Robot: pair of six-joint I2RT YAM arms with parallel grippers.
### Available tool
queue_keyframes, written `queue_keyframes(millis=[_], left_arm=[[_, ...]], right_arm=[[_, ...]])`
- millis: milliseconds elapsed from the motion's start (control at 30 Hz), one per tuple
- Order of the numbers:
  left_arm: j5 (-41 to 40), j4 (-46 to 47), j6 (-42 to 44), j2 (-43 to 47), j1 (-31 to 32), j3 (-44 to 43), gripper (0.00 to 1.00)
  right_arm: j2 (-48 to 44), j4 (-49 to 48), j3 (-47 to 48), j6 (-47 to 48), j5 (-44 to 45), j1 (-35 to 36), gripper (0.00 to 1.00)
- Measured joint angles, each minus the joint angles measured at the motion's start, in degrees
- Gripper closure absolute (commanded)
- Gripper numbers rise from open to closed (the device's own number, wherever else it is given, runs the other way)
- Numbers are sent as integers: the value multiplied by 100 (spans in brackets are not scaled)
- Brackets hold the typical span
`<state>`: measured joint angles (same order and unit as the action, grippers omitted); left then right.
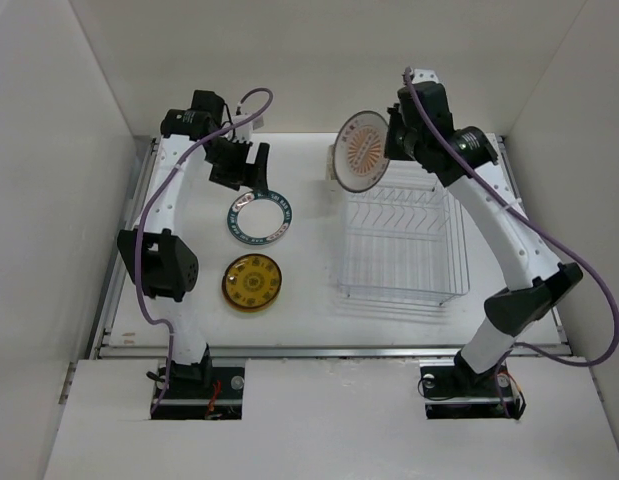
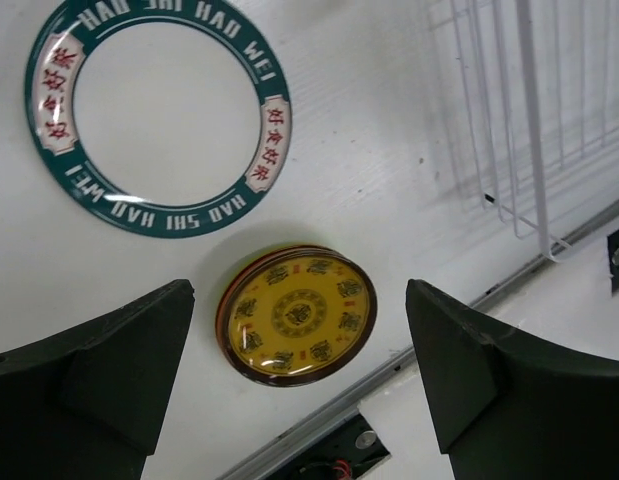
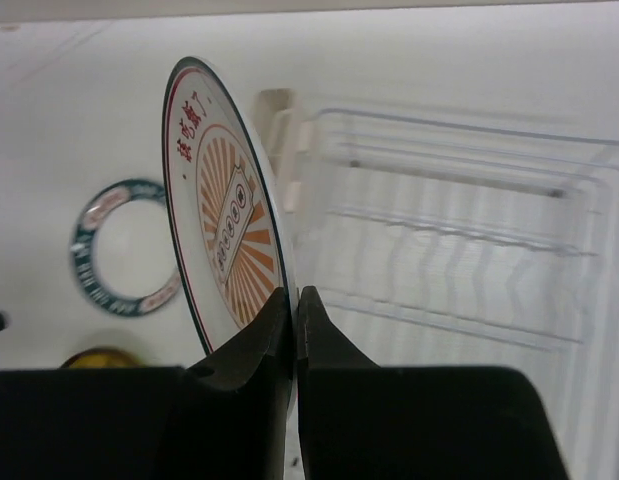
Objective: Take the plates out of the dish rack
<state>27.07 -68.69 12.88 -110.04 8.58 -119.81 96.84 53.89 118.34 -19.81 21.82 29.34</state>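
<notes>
My right gripper is shut on the rim of the white plate with the orange sunburst and holds it upright in the air above the rack's far left corner; the wrist view shows the plate pinched between the fingers. The clear dish rack shows no plates in its slots. The white plate with a dark teal rim and the amber patterned plate lie flat on the table left of the rack. My left gripper is open and empty, above and behind the teal-rimmed plate.
The rack's cream cup holder sits at its far left corner. White walls close in the table on three sides. A metal rail runs along the table's near edge. The amber plate also shows in the left wrist view.
</notes>
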Motion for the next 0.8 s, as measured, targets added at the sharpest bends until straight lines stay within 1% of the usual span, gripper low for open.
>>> queue_keyframes(millis=[67, 133, 267, 367, 467, 533, 600, 700, 767, 800], left_arm=[[264, -17, 52, 7, -2, 0, 13], [483, -9, 81, 7, -2, 13, 12], [804, 103, 92, 28, -42, 214, 12], [839, 243, 52, 26, -192, 487, 12], [837, 326, 20, 0, -420, 691, 17], [835, 352, 4, -44, -538, 785, 22], [831, 463, 0, -85, -627, 920, 23], [824, 590, -11, -151, -647, 1088, 29], [824, 636, -9, -166, -643, 1141, 35], [844, 627, -15, -166, -640, 1147, 44]], right_arm=[[-59, -503, -356, 13, -833, 13, 100], [101, -953, -614, -7, -1567, 68, 100], [870, -1781, -831, -109, -2822, 212, 100], [1344, -2262, -986, -166, -3493, 286, 100], [1554, -2603, -1158, -234, -4061, 310, 100], [1615, -2758, -1163, -256, -4369, 310, 100], [1628, -2975, -1172, -273, -4612, 310, 100], [1628, -3351, -1263, -291, -4863, 313, 100], [1628, -3495, -1392, -293, -4909, 319, 100], [1631, -3526, -1445, -299, -4935, 319, 100]])
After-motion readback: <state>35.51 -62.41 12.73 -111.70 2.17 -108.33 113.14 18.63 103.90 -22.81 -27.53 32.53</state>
